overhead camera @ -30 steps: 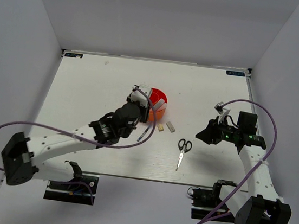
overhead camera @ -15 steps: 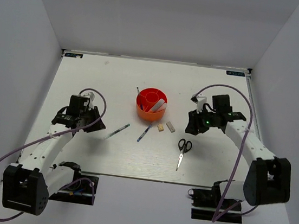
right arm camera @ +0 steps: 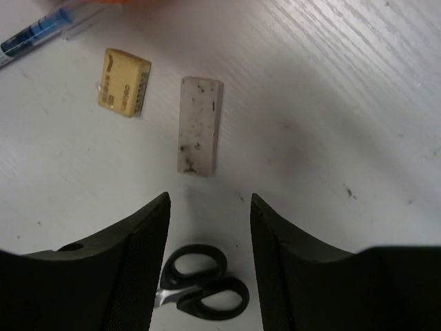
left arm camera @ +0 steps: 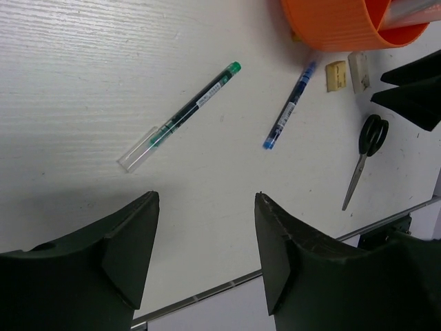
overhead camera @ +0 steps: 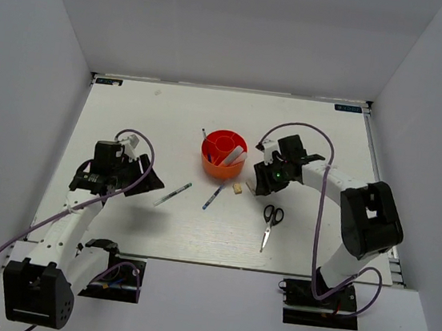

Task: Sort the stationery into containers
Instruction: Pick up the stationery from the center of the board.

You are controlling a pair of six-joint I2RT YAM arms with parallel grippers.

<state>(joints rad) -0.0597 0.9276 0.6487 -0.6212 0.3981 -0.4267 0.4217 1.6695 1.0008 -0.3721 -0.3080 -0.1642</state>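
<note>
The orange-red organizer (overhead camera: pixel 223 156) stands mid-table and holds a pale marker tube (overhead camera: pixel 234 155) and a dark pen (overhead camera: pixel 205 137). A green pen (overhead camera: pixel 172 194) (left arm camera: pixel 180 117) and a blue pen (overhead camera: pixel 212 197) (left arm camera: pixel 289 105) lie in front of it. My left gripper (overhead camera: pixel 135 180) (left arm camera: pixel 205 200) hangs open and empty, left of the green pen. My right gripper (overhead camera: pixel 257 183) (right arm camera: pixel 209 200) is open just short of a white eraser (right arm camera: pixel 200 126), with a yellow eraser (right arm camera: pixel 124 89) (overhead camera: pixel 237 188) beside it. Black-handled scissors (overhead camera: pixel 268 225) (right arm camera: pixel 203 289) lie below its fingers.
White walls enclose the table (overhead camera: pixel 129 122) on three sides. The table's front edge (left arm camera: pixel 227 286) runs close under my left gripper. Purple cables loop off both arms.
My left arm has pulled back from the organizer to the left side and its jaws have opened. My right arm has swung left from the right side to above the erasers.
</note>
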